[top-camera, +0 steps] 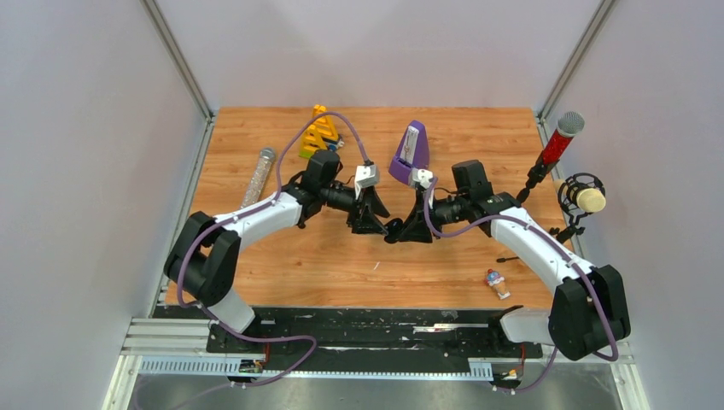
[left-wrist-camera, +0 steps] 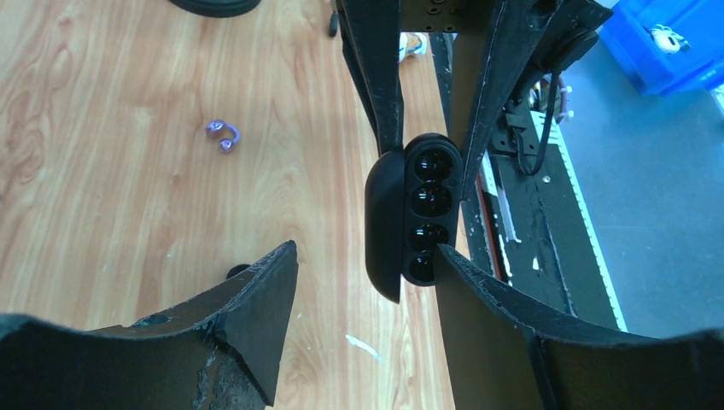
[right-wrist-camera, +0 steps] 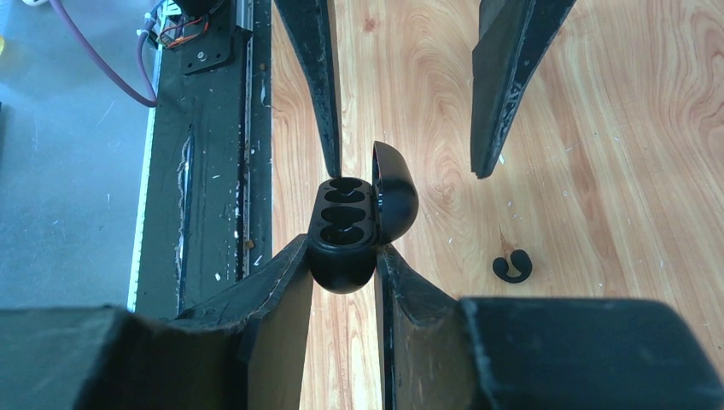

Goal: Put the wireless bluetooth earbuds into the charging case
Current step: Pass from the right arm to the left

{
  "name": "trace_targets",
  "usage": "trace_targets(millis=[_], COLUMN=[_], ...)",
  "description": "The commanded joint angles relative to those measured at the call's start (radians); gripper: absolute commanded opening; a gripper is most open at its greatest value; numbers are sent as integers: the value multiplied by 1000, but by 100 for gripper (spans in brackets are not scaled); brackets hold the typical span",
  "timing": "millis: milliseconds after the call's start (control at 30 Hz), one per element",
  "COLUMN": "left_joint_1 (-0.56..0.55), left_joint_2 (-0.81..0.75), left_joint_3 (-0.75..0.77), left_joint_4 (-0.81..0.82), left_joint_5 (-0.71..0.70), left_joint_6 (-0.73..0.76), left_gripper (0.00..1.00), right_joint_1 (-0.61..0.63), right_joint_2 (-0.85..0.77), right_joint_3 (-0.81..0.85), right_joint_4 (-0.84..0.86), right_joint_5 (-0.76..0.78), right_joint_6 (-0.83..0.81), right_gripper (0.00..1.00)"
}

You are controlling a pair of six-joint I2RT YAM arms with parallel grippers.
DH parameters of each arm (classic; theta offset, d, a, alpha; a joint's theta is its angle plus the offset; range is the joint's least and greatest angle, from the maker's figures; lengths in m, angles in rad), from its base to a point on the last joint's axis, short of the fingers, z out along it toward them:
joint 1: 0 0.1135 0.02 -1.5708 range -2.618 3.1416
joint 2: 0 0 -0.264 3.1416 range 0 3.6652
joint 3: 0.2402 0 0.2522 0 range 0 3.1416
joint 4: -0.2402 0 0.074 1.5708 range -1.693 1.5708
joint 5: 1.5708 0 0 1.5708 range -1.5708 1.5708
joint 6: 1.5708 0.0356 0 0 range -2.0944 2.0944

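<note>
**Item: charging case** (left-wrist-camera: 425, 209). Small glossy black oval. Its lid (right-wrist-camera: 397, 192) is swung open to one side, baring a row of hollows. It sits at the centre of the overhead view, held above the wooden table (right-wrist-camera: 598, 128) where the two arms meet. Whether any hollow is filled cannot be told.

**Holder: right pincer** (right-wrist-camera: 343, 254). At the bottom centre of its own view, pinching the lower half of the case by its long sides.

**Left pincer** (left-wrist-camera: 365, 249). Spread. One tip touches the edge of the case and the other stands apart over bare wood. It holds nothing.

**Item: earbud** (right-wrist-camera: 512, 267). Tiny black curved piece with rounded ends, lying on the table at the lower right of the right wrist view, near the case but not touching it. A second one can be made out in the left wrist view.

**Handling (judged).**
- Case: light, hard and slick. Grip the flat sides, clear of the lid and hinge.
- Earbud: very light and smooth, likely to roll or flick out of a grip. Take it across its middle with the very tips, squeezing gently.
</note>
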Motion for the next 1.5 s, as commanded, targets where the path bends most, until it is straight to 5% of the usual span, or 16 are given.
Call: trace_targets(millis=[0,533,767,1000,1267,1467], left_joint_1=[-17,-18,-20,-22,-27,-35], left_joint_2=[9,23,30,30,31,33], left_joint_3=[55,63,72,73,74,83], left_joint_4=[-37,-21,-35,-39,-56,-101], left_joint_5=[35,49,60,65,64,55], left_joint_6=[22,-7,-3,-2,18,53], left_gripper=[68,41,37,48,35,13], right_joint_1=[1,35,41,44,45,45], right_joint_2=[-29,-14,-8,1,-1,-1], right_joint_3=[11,7,7,8,10,11], right_joint_4=[11,6,3,2,2,3], right_joint_5=[-50,-13,-2,11,10,8], right_joint_6=[-22,-44,-50,-51,-51,-49], right_gripper=[0,0,0,0,0,0])
